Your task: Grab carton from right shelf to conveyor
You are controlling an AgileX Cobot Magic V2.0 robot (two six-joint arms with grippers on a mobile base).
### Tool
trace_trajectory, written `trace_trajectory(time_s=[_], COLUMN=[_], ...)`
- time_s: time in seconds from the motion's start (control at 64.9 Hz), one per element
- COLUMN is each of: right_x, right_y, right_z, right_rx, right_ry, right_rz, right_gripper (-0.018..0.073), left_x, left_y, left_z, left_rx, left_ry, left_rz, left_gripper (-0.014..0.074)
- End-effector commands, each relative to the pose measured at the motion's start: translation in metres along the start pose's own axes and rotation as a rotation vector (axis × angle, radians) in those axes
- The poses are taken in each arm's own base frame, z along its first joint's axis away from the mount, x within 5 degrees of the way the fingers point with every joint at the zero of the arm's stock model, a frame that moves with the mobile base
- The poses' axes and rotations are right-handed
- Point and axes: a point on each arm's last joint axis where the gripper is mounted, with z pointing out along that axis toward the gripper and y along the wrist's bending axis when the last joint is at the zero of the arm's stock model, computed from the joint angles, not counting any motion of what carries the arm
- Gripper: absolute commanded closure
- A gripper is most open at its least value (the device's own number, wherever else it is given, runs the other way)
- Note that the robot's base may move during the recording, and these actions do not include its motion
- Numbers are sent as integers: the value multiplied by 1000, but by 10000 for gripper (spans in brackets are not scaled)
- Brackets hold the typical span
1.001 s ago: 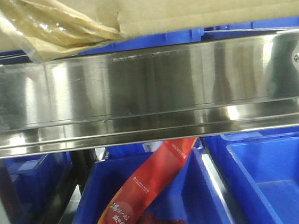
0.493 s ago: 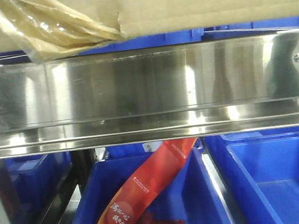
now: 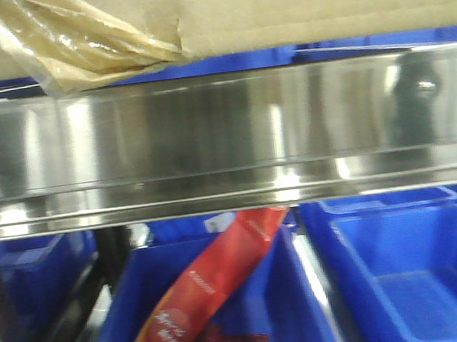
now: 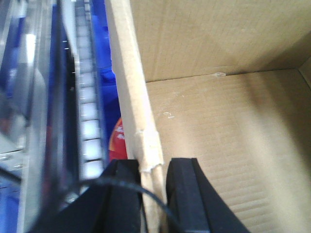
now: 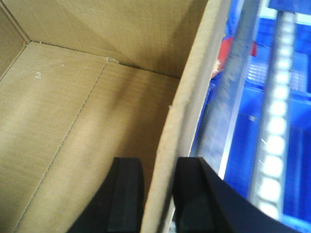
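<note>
2 walls of carton (image 4: 228, 126) btwn cropped fingers (image 4: 182, 194)

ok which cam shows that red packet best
The front-facing view: the red packet leans diagonally in a blue bin below the shelf rail, its print blurred. Both wrist views catch only a red sliver past the carton wall.

Middle blue bin (image 3: 288, 312): holds a red packet (image 3: 212, 291) that leans up towards its back wall.
Right blue bin (image 3: 412, 282): just beside the middle one.
Left blue bin (image 3: 35, 273): dim, partly hidden.
</note>
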Motion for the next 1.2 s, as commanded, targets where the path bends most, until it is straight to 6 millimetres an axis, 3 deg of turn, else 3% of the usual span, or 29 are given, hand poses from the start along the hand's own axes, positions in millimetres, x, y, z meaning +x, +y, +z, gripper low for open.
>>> trace_trajectory(time_s=[0.0,1.186], right_x=[-3,-3], right_y=[4,4], right_z=[-10,-10], right_rx=[-32,-32], right_ry=[-67,-67], right_rz=[-31,-31], right_gripper=[627,627], left_x=[-2,-2], left_y=[-2,-1], left_z=[-5,-5], left_rx=[30,23], left_ry=[-33,-36], left_rz=[5,8], left_gripper=[605,605])
